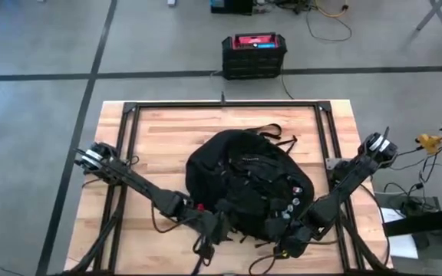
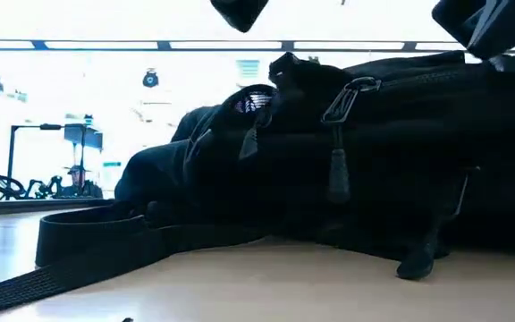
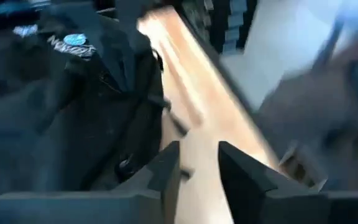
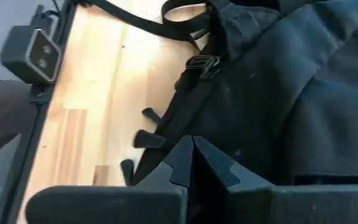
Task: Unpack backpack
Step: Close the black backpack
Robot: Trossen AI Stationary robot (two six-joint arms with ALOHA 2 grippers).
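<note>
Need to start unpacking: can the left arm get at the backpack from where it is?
Probably yes. The left pincer hangs open just beside the backpack at its near left edge, with only bare table between them. The right pincer is shut at the opposite side.

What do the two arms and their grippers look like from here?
Both arms are dark and slender, with pale silvery caps at their shoulder ends and black cables trailing along them. The left gripper has two blocky, angular dark grey fingers on a wide flat bar. The right gripper has the same dark wedge-shaped fingers on a similar bar. No markings are visible on either.
</note>
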